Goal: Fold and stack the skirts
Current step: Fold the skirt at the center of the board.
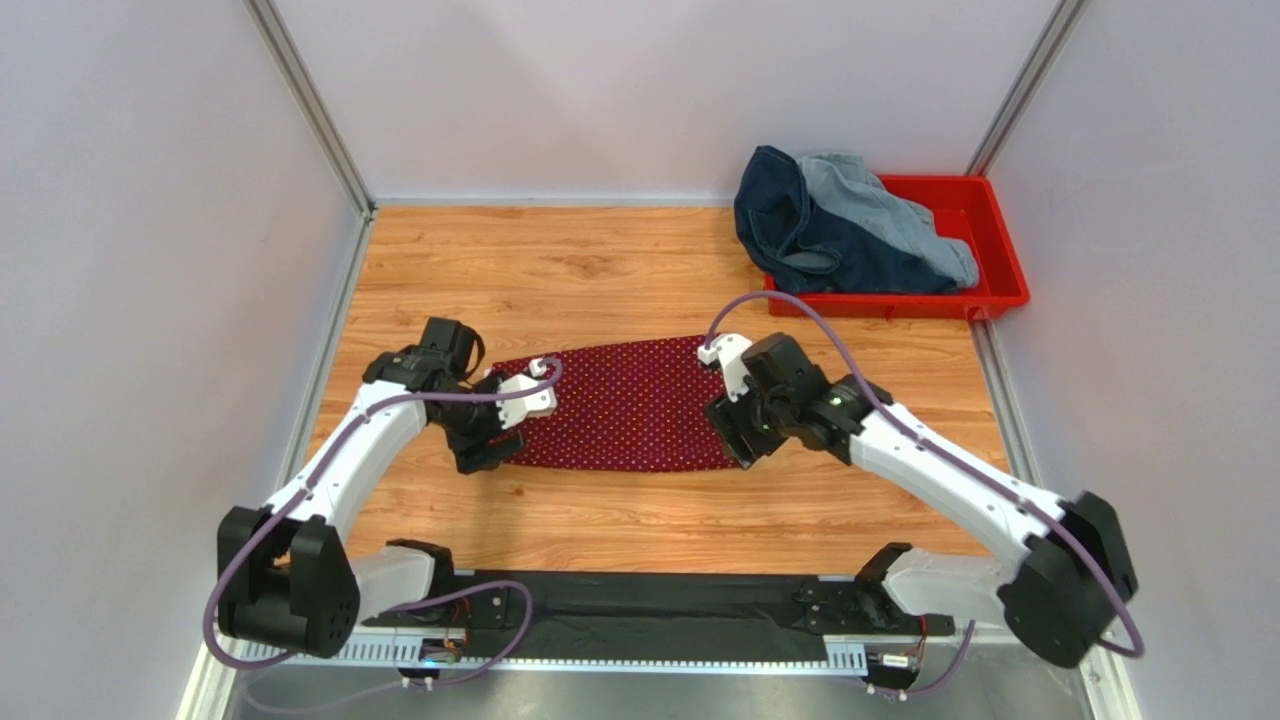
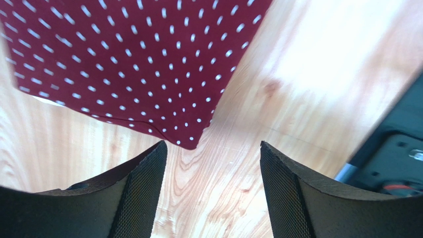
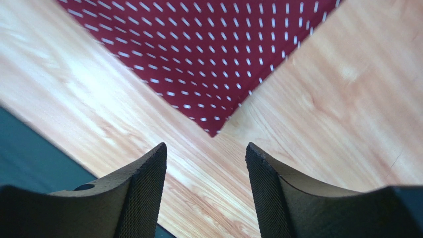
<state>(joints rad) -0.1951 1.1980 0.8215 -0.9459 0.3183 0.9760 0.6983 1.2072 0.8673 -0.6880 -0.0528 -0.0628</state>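
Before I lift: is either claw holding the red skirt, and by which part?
Nothing is held. The left claw and right claw both stand open, each just short of a corner of the red skirt.

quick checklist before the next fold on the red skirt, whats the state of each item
1. left gripper open and empty: ok, jaws apart, nothing between them.
2. right gripper open and empty: ok, same.
3. red skirt flat on the table: ok, no bunching seen from above.
4. near corners inside the jaws: not ok, each corner lies just ahead of the fingertips, not between them.
5. skirt already folded once: cannot tell, layers do not show.
6. denim skirts out of the way: ok, heaped in the tray, apart from the red one.
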